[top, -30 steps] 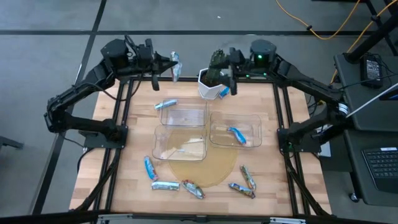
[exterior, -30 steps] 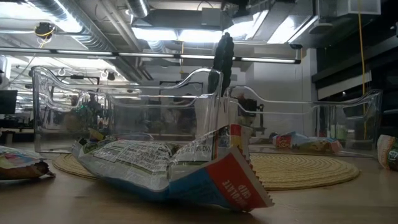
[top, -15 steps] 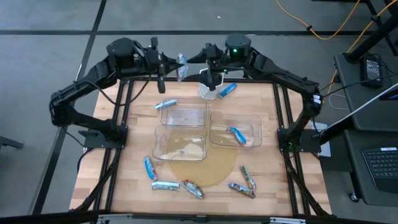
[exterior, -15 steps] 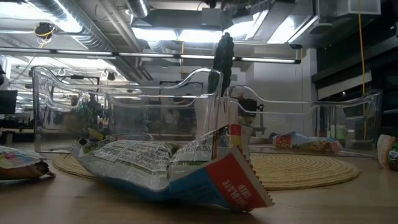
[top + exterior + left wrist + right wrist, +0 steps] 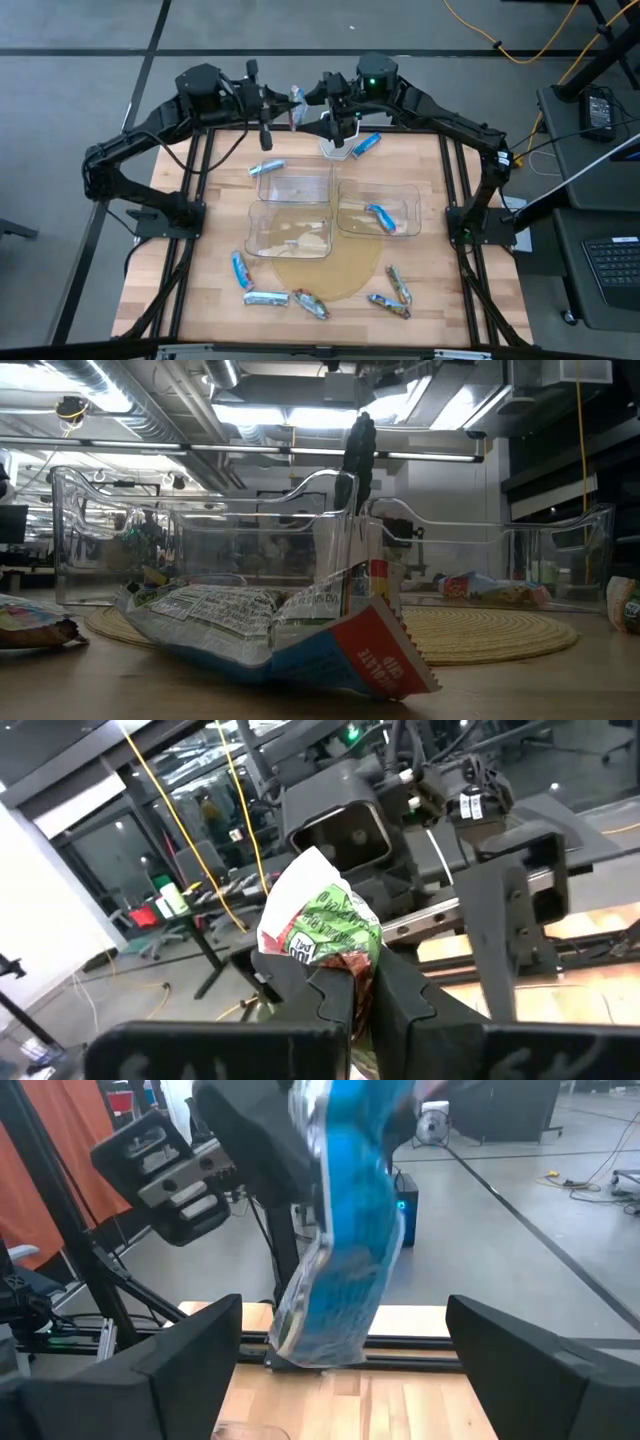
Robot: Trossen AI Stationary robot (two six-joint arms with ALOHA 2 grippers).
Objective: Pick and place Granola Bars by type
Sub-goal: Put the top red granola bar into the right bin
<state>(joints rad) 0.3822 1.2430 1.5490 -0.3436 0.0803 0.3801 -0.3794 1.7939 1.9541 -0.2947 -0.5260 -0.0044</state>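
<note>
Above the table's far edge my left gripper point(image 5: 288, 108) is shut on a granola bar point(image 5: 297, 100). Its wrapper shows green, white and red in the left wrist view point(image 5: 322, 925) and blue in the right wrist view point(image 5: 345, 1220). My right gripper point(image 5: 318, 105) faces it, open. The bar's free end reaches between the right gripper's fingers point(image 5: 200, 1355) without touching them. Another blue bar point(image 5: 366, 144) lies flat beside a white cup point(image 5: 335, 142). One bar point(image 5: 380, 216) lies in the right bin point(image 5: 405, 195), and several lie on the near table. My left gripper pinches one end of the bar point(image 5: 345, 965) between its two shut fingers, coming level from the table's left side. The rest of the bar sticks out past the fingertips toward my right gripper. It is held high, clear of the table.
Three clear bins point(image 5: 295, 180) point(image 5: 290, 228) stand mid-table, partly on a round woven mat point(image 5: 330, 275). A bar point(image 5: 267, 167) lies by the far-left bin. Bars point(image 5: 240, 270) point(image 5: 266, 298) point(image 5: 399, 285) are strewn near the front edge.
My right gripper has moved from over the white cup toward the table's far left, up to my left gripper. My left gripper has carried its bar a little toward the right and rolled somewhat. The two grippers now face each other closely.
</note>
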